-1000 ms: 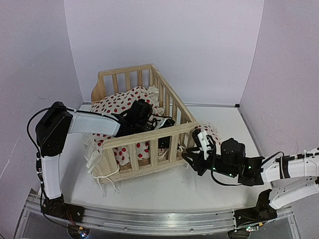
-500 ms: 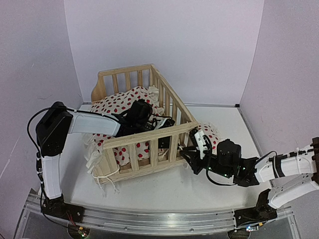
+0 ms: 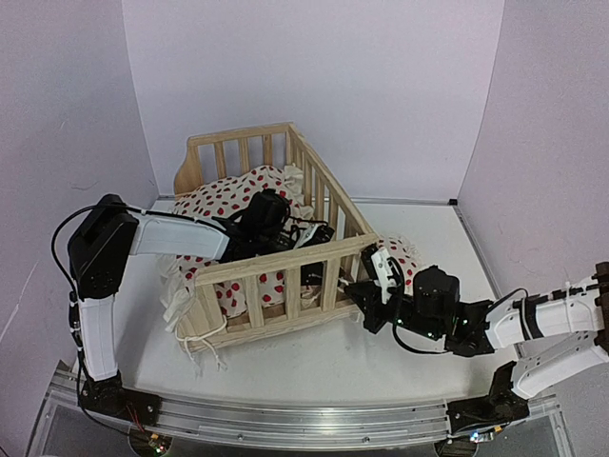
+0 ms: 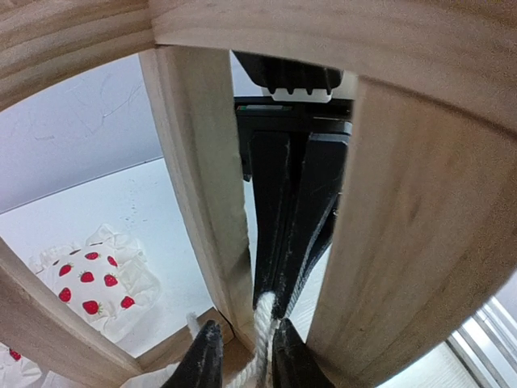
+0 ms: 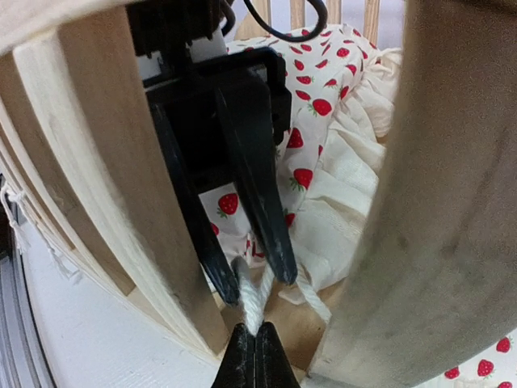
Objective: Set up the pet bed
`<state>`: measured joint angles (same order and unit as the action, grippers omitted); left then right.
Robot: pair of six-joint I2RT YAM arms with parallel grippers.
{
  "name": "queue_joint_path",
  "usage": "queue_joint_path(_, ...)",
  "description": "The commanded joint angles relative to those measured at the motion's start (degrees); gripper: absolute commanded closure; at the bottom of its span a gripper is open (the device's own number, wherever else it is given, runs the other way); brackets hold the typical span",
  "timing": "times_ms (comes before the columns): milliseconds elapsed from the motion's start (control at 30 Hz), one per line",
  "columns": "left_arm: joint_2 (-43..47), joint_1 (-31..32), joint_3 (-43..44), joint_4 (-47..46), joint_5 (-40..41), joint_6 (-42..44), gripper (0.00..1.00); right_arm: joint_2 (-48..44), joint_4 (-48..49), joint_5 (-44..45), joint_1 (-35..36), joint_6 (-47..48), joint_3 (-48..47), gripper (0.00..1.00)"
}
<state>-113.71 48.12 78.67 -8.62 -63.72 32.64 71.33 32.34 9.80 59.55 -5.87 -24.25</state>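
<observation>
The pet bed (image 3: 285,255), a pine frame with slatted rails, stands tilted on the table with the red-dotted cushion (image 3: 224,200) inside. A white tie string (image 5: 252,303) passes out between two slats. My right gripper (image 5: 255,360) is outside the rail, shut on that string. The left gripper (image 4: 246,356) is inside the bed with its jaws a little apart, and the string (image 4: 260,323) runs loosely between its fingers (image 5: 262,202). In the top view the right gripper (image 3: 356,291) and the left gripper (image 3: 317,268) face each other across the rail.
A small red-dotted pillow (image 3: 404,255) lies on the table just behind the right gripper and shows through the slats (image 4: 89,279). Walls close the table on the left, back and right. More tie strings (image 3: 205,350) trail off the bed's near left corner.
The right gripper shut on the tie string. The left jaws have parted off the string. The bed has stayed put.
</observation>
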Motion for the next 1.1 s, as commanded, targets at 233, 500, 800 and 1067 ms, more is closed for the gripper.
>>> queue_joint_path(233, 14.24, -4.08, -5.81, -0.95, 10.95, -2.12, 0.27, -3.02, -5.05, -7.17, -0.13, -1.75, 4.02, 1.0)
queue_joint_path(500, 27.03, -8.85, -6.92, -0.32, 39.92, -13.82, 0.25, 1.21, -0.66, -3.8, -0.06, 7.99, 8.81, 1.0)
queue_joint_path(800, 42.42, -9.18, -4.57, 5.66, 43.85, -38.54, 0.35, -1.34, -22.83, 6.94, -0.08, -15.49, 7.31, 0.79)
queue_joint_path(1067, 50.74, -5.67, -10.84, 6.36, 39.64, -50.64, 0.43, -21.12, -21.8, -3.22, 7.19, 6.29, 10.85, 0.32)
